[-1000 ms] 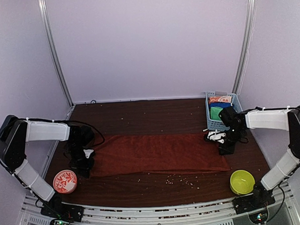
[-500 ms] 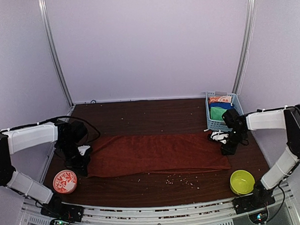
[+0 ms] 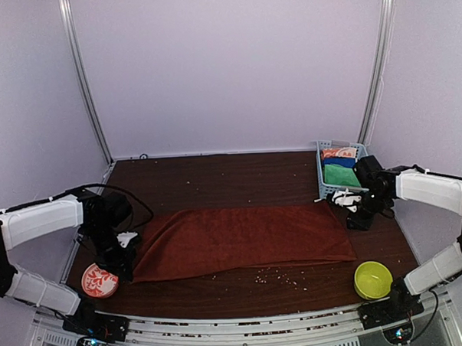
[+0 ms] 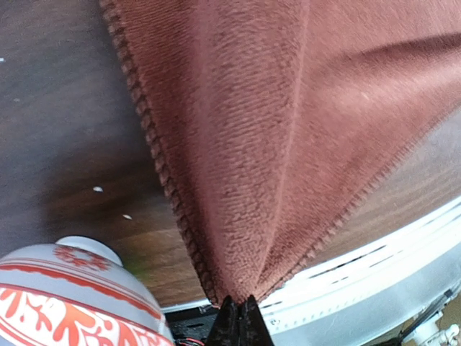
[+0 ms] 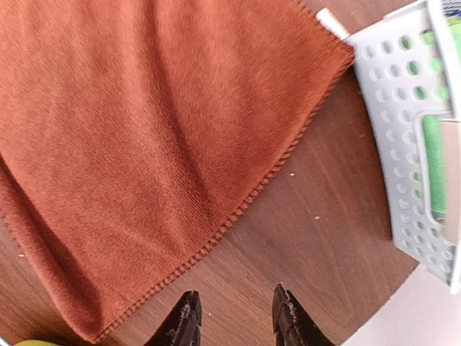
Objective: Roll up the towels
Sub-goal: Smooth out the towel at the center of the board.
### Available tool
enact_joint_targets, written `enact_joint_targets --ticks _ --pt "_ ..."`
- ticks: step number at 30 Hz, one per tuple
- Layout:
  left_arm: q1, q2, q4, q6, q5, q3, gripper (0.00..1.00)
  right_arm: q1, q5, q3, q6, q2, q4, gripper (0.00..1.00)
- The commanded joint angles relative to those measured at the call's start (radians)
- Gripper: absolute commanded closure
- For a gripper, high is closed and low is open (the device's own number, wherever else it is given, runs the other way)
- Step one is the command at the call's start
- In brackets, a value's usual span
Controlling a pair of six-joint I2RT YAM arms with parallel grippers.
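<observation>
The rust-red towel (image 3: 241, 238) lies spread flat across the middle of the dark table, long side running left to right. My left gripper (image 3: 128, 268) is shut on its near-left corner; in the left wrist view the towel (image 4: 288, 122) tents up from the closed fingertips (image 4: 240, 317). My right gripper (image 3: 354, 217) is open and empty, just off the towel's right end, above bare wood (image 5: 236, 317); the towel's hemmed edge (image 5: 144, 144) lies to its left. The green towel (image 3: 341, 176) sits folded in the blue basket.
A blue-grey perforated basket (image 3: 323, 180) of folded cloths stands at the back right, its wall also in the right wrist view (image 5: 403, 144). A red-and-white patterned bowl (image 3: 99, 280) sits beside my left gripper (image 4: 65, 288). A yellow-green bowl (image 3: 372, 279) is near right. Crumbs dot the table front.
My left gripper has pulled the towel's near-left corner toward the front-left, skewing that end. My right gripper has drawn back off the towel's right end toward the basket.
</observation>
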Motion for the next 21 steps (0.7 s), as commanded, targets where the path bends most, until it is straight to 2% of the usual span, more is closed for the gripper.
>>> enact_joint_targets --ticks 1,8,11,15,21 --pt "-0.035 -0.011 -0.04 0.003 0.048 -0.008 1.0 0.003 -0.041 0.028 0.007 -0.045 -0.081 0.65" --pt "-0.047 -0.029 -0.085 -0.026 -0.011 0.008 1.0 0.062 -0.215 0.067 -0.109 -0.077 -0.293 0.64" --pt "-0.047 -0.01 -0.069 -0.039 -0.041 0.011 1.0 0.142 -0.158 0.021 -0.095 -0.108 -0.302 0.63" --pt "-0.048 0.006 -0.059 -0.046 -0.06 0.011 1.0 0.215 -0.004 -0.041 -0.01 -0.091 -0.239 0.62" --pt "-0.048 0.015 -0.055 -0.046 -0.061 0.011 1.0 0.245 0.041 -0.061 -0.002 -0.052 -0.238 0.6"
